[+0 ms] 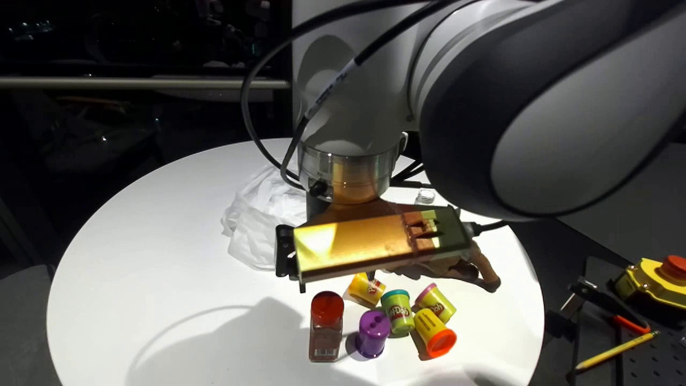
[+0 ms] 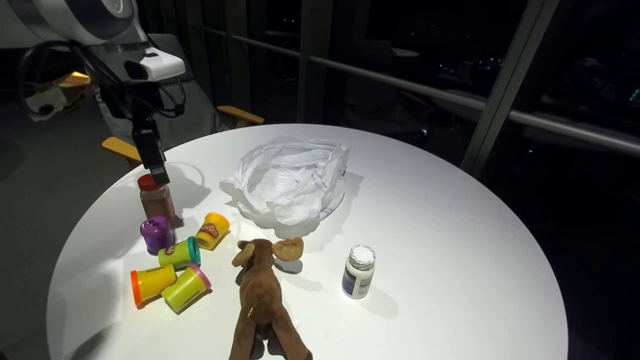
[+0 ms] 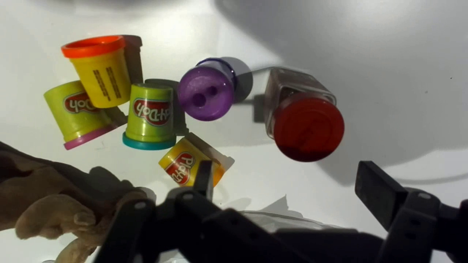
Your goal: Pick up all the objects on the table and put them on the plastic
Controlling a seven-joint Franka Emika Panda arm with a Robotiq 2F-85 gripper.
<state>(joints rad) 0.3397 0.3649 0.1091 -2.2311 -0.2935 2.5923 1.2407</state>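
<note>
In the wrist view, a robot's hand [image 3: 291, 184] hangs over a white worktop [image 3: 413, 109], its jaws released and spread wide with nothing between them. A red-lidded jar [image 3: 309, 128] stands just ahead of the gap, apart from both jaws, with an upright purple tub [image 3: 207, 93] beside it. Four more tubs lie on their sides nearby: the teal-lidded tub [image 3: 150, 117], the pink-lidded tub [image 3: 71, 113], the orange-lidded tub [image 3: 100, 73] and the yellow tub [image 3: 181, 164].

In an exterior view, the crumpled white plastic [image 2: 300, 205] meant to receive the lot spreads beyond the tubs, while a brown plush animal [image 2: 262, 285] and a small white bottle [image 2: 358, 275] rest on the worktop well apart from the jar. Every piece sits off the plastic, which suggests the work is at an early stage. The hand appears close to the jar's lid, though its exact height is hard to judge.

In an exterior view, the arm [image 1: 477, 118] hides part of the plastic and of the plush animal. The jar looks the likely pick. A clean grasp calls for easing the jaws across until the jar is centred, squaring them to its flat sides, then dropping straight down clear of the purple tub. A high lift should then keep the jar clear of the plastic's loose rim.
</note>
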